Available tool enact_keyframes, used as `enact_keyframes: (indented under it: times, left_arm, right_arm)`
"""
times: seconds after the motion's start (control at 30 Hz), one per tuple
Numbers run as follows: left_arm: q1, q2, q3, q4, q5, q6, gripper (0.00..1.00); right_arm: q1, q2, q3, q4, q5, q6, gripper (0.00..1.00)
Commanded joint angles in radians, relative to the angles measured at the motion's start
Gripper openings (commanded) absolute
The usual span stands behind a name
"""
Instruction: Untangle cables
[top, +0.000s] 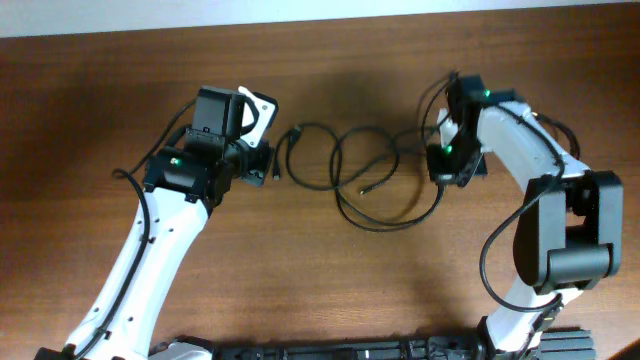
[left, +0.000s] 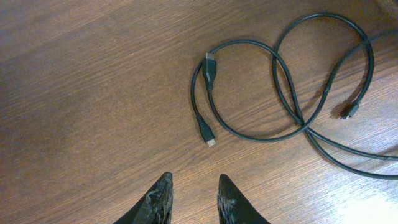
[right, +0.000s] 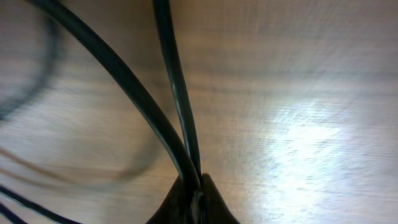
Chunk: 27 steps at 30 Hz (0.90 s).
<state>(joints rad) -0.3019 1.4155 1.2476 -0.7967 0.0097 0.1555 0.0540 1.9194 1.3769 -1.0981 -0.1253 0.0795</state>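
Thin black cables (top: 380, 227) lie in overlapping loops on the wooden table, between my two arms. In the left wrist view the cables (left: 303, 124) cross each other at upper right. Two plug ends (left: 209, 65) lie close together there, and a small plug (left: 348, 112) sits further right. My left gripper (left: 194, 183) hovers open just short of those plugs, with only bare wood between its fingers. My right gripper (right: 194, 183) is shut on two cable strands (right: 176, 87) that run straight into its jaws at the right end of the tangle (top: 440, 172).
The brown wooden table (top: 320, 290) stretches around the cables. The arms' own thicker black wires (top: 495, 250) hang beside both arms. A dark base rail (top: 400, 350) runs along the front edge.
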Motion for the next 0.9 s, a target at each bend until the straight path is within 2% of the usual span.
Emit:
enact_keyframes:
  times: [0.0, 0.2, 0.8, 0.87]
  left_arm:
    - [-0.001, -0.017, 0.011, 0.002, -0.006, -0.013, 0.24]
    - [-0.001, -0.017, 0.011, 0.002, -0.006, -0.013, 0.24]
    - [-0.001, -0.017, 0.012, 0.002, -0.006, -0.013, 0.23]
    - [-0.001, -0.017, 0.011, 0.002, -0.006, -0.013, 0.23]
  right_arm:
    - [-0.002, -0.002, 0.183, -0.092, -0.063, 0.008, 0.04]
    - [-0.001, -0.002, 0.291, -0.157, -0.235, 0.007, 0.05]
    - [-0.001, -0.002, 0.288, -0.198, -0.23, 0.007, 0.06]
    - [-0.001, -0.002, 0.288, -0.203, -0.23, 0.007, 0.11]
